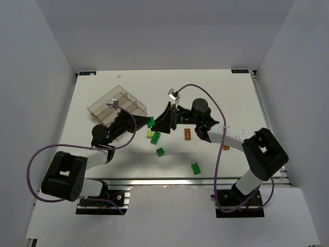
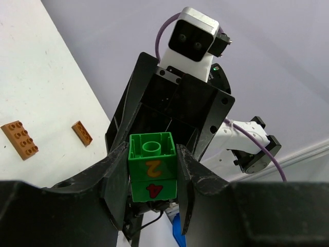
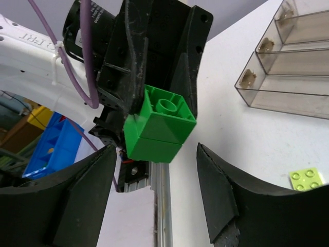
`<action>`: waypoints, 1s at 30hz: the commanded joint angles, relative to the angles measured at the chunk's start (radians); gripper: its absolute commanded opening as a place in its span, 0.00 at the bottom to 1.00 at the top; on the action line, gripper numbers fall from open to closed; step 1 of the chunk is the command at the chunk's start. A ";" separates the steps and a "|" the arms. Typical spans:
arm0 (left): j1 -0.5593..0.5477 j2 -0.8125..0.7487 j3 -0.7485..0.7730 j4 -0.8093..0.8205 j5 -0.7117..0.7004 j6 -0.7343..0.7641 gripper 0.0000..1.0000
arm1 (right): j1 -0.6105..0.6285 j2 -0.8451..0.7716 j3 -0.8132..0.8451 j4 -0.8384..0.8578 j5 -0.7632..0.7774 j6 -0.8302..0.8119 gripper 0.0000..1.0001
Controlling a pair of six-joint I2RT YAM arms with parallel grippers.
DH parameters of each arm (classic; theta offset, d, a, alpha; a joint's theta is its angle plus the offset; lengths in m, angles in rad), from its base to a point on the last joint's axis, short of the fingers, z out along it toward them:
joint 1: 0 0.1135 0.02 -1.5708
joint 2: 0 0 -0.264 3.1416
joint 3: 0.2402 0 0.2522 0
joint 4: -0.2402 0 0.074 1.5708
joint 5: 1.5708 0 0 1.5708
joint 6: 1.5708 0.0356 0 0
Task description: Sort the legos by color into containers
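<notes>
My left gripper (image 2: pixel 152 154) is shut on a stack of two green legos (image 2: pixel 152 167), printed with a 2 and a 4. In the top view the stack (image 1: pixel 151 122) hangs above the table's middle, just right of the containers (image 1: pixel 117 105), a clear tray with long compartments. My right gripper (image 3: pixel 156 149) faces the left one with its fingers (image 3: pixel 221 190) open on either side of the green stack (image 3: pixel 159 125), not touching it. More legos lie loose on the table: a lime one (image 1: pixel 150 134), green ones (image 1: pixel 155 138) (image 1: pixel 160 152) (image 1: pixel 196 168), and an orange one (image 1: pixel 188 134).
A small orange brick (image 1: pixel 226 147) lies under the right arm's forearm. In the right wrist view the tray (image 3: pixel 288 77) sits at the upper right and a lime brick (image 3: pixel 307 179) at the lower right. White walls enclose the table.
</notes>
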 commanded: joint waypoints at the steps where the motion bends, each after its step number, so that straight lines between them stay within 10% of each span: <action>1: -0.006 0.007 0.017 0.495 0.015 -0.006 0.00 | 0.000 0.002 0.034 0.117 -0.042 0.064 0.69; 30: -0.027 0.022 0.019 0.496 0.033 0.006 0.00 | 0.000 0.048 0.031 0.329 -0.055 0.328 0.58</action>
